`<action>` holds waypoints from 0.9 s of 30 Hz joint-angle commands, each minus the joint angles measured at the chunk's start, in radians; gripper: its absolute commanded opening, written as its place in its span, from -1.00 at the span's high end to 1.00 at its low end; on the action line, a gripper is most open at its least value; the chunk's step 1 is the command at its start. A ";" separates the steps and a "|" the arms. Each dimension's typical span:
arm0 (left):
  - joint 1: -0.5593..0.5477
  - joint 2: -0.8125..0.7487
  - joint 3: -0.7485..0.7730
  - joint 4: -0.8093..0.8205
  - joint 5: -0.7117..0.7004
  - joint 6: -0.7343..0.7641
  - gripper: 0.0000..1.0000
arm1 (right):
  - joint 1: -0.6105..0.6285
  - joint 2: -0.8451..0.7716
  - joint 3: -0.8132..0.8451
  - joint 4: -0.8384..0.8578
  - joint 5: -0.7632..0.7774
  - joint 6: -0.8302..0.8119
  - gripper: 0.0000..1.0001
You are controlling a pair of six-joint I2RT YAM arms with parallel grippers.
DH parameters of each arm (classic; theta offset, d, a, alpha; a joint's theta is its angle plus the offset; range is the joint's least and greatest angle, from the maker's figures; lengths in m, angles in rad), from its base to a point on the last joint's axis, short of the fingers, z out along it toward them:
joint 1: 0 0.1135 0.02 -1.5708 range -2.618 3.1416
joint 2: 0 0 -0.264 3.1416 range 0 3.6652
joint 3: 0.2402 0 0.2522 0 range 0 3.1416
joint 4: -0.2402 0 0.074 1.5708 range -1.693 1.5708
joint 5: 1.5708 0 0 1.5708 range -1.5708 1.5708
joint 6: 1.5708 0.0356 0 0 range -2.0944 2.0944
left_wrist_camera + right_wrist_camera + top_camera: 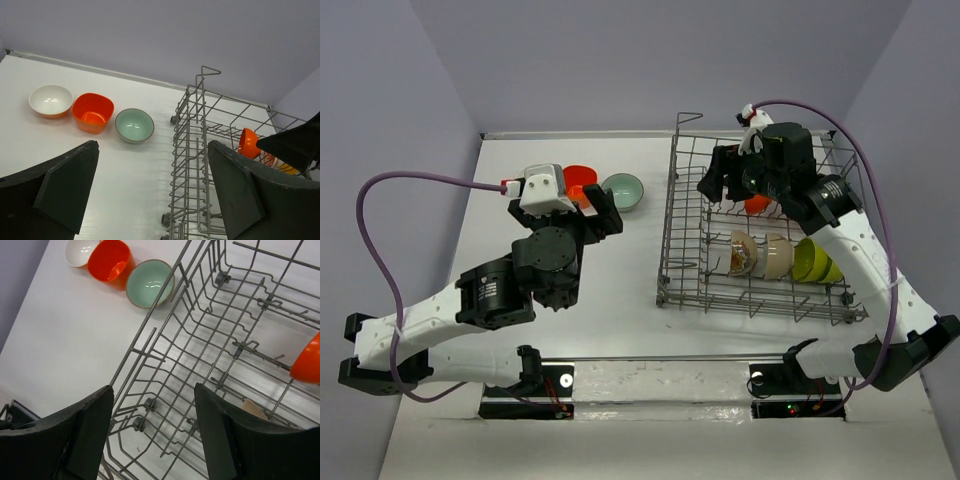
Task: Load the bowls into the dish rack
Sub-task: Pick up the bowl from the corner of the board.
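Left gripper (150,200): above the table (620,300), fingers (65,185) spread wide, nothing between them.
Right gripper (152,435): over the left part of the dish rack (682,215), fingers (92,427) apart, gripping nothing.
Dish rack: grey wire, standing on the right half of the table; ahead and to the right of the left fingers, directly beneath the right fingers, whose gap frames bare tines and floor wires.
White bowl (50,99): upright on the table, ahead and far left of the left fingers, outside the rack.
Red-orange bowl (92,111): upright, just beside the white bowl, ahead of the left-hand finger of the left gripper.
Pale teal bowl (135,125): upright, straight ahead of the gap between the left fingers, near the rack's left wall but apart from it.
Orange bowl (757,205): tilted on its edge among the tines inside the rack, ahead and to the right of the right fingers, clear of them.
Patterned bowl (742,253), cream bowl (778,256), lime green bowl (815,262): on their sides in one row inside the rack, pressed close together, behind the right fingers on the side toward the arm bases.
Contact: neither pair of fingers touching any bowl or the rack.
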 commanded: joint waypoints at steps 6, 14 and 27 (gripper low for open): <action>-0.001 -0.099 -0.030 -0.086 -0.036 -0.108 -0.98 | 0.010 -0.084 0.003 0.037 -0.173 0.064 -0.47; 0.105 -0.081 -0.056 -0.143 0.002 -0.137 -0.98 | 0.010 -0.109 -0.029 0.036 -0.196 0.058 -0.50; 0.669 0.033 -0.119 -0.129 0.483 -0.114 -0.98 | 0.010 -0.114 -0.055 0.086 -0.195 0.061 -0.51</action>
